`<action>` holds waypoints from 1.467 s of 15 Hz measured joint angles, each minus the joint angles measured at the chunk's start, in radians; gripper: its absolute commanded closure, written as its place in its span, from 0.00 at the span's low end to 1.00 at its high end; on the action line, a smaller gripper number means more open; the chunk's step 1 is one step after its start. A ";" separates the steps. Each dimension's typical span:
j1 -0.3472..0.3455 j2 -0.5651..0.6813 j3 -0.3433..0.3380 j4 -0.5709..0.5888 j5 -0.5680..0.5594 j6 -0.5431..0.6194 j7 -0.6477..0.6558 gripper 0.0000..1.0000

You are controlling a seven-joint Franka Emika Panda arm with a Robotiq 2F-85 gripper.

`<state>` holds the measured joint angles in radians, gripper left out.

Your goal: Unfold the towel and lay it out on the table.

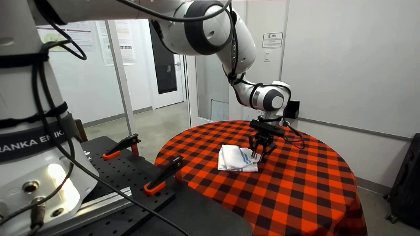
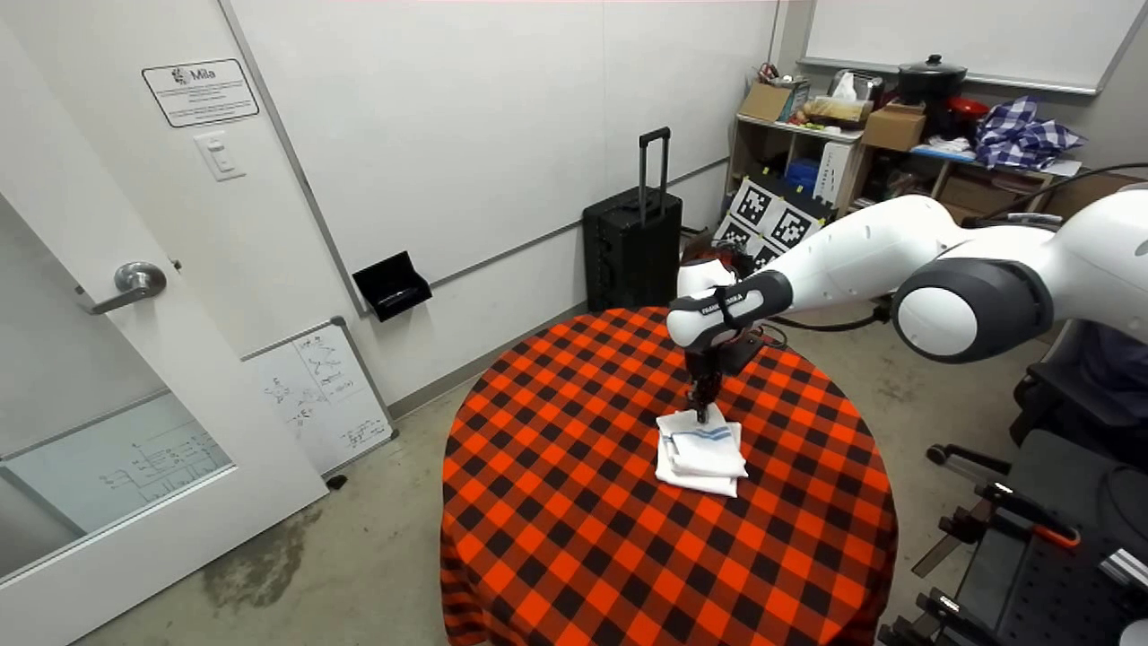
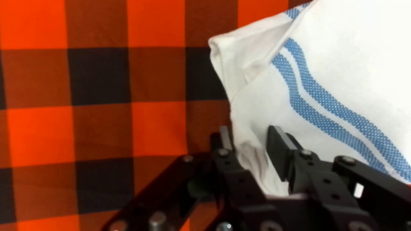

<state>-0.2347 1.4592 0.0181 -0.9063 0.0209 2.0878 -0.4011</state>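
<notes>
White towel (image 1: 231,157), folded in layers, lies on round tabletop (image 2: 556,547), on top of red-and-black checked tablecloth (image 1: 295,183). Spot: around mid-tabletop, a bit toward arm base (image 1: 29,144). 1 pair of blue stripes (image 3: 334,104) runs across the towel in wrist view, plus a bit more striping at the top of that view. Layers sit slightly skewed, corner creased.

Arm (image 2: 852,251) reaches over the tabletop, jaws pointing down at 1 edge of the towel in both exterior views. Jaws partway open, clear gap between the 2 sides. Wrist view: 1 side just past the towel edge, over tablecloth; the 2nd side over the towel itself. Rumpled towel edge lies in the gap, looks loose, not gripped. Whether either side touches fabric, can't tell.

Around: 2 black-and-orange clamps (image 1: 167,172) on dark mounting board (image 1: 131,170) near the tabletop. In an exterior view, black suitcase (image 2: 632,247) by the wall, small whiteboard (image 2: 332,395) with writing near the door (image 2: 117,520), and shelving (image 2: 794,127) piled with stuff, including dark lidded pot (image 2: 933,81) and blue-and-white checked cloth (image 2: 1022,135).
</notes>
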 measured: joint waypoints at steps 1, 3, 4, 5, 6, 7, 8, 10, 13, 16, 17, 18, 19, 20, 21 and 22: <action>-0.002 0.000 -0.001 0.016 0.000 0.000 0.000 0.98; -0.002 -0.002 -0.003 0.041 -0.001 -0.001 -0.001 1.00; -0.002 -0.005 -0.003 0.050 -0.001 -0.001 -0.005 0.98; -0.002 -0.007 -0.003 0.056 -0.002 -0.001 -0.012 0.97; -0.002 -0.013 -0.003 0.058 -0.002 0.000 -0.019 0.97; -0.002 -0.019 -0.003 0.058 -0.002 -0.001 -0.024 0.98; -0.002 -0.027 -0.003 0.058 -0.002 0.000 -0.030 0.98; -0.002 -0.053 0.001 0.058 -0.001 0.002 -0.035 0.98; -0.002 -0.121 0.011 0.057 -0.001 0.026 -0.050 0.98; -0.001 -0.205 0.023 0.056 -0.001 0.059 -0.067 0.98; 0.000 -0.232 0.025 0.056 -0.001 0.072 -0.068 0.98; 0.000 -0.258 0.026 0.056 -0.001 0.088 -0.070 0.98; 0.001 -0.281 0.026 0.055 -0.001 0.104 -0.070 0.98; 0.001 -0.303 0.026 0.055 -0.001 0.120 -0.070 0.98; 0.000 -0.323 0.026 0.055 -0.001 0.136 -0.070 0.98; -0.001 -0.342 0.026 0.055 -0.001 0.151 -0.070 0.98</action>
<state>-0.2353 1.1169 0.0443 -0.8512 0.0198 2.2390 -0.4709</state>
